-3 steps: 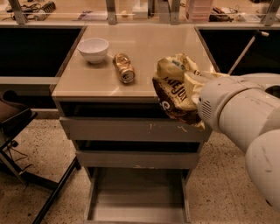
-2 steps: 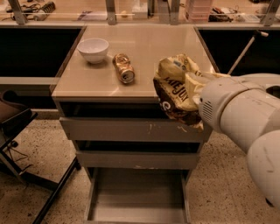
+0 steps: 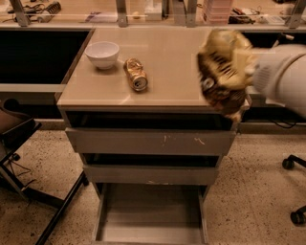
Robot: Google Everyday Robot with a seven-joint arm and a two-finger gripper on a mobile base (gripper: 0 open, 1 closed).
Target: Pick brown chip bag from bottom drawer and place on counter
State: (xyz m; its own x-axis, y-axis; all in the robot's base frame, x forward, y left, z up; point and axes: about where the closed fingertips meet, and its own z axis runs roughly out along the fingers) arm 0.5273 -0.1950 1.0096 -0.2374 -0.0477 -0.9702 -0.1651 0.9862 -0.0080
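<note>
The brown chip bag (image 3: 221, 72), crumpled with cream-yellow ends, hangs in the air over the right edge of the counter (image 3: 162, 67). My gripper (image 3: 241, 67) is shut on the bag's right side, at the end of my white arm that comes in from the right. The bottom drawer (image 3: 150, 215) stands pulled open below, and its grey floor is bare.
A white bowl (image 3: 102, 54) and a gold can (image 3: 135, 74) lying on its side sit on the counter's left half. Two upper drawers (image 3: 150, 141) are partly open. A long cluttered shelf (image 3: 143, 12) runs behind. A chair base (image 3: 28, 182) stands at left, chair wheels (image 3: 294, 189) at right.
The bag and my gripper have risen and moved right, from in front of the counter's front edge to above its right edge. The view has not shifted.
</note>
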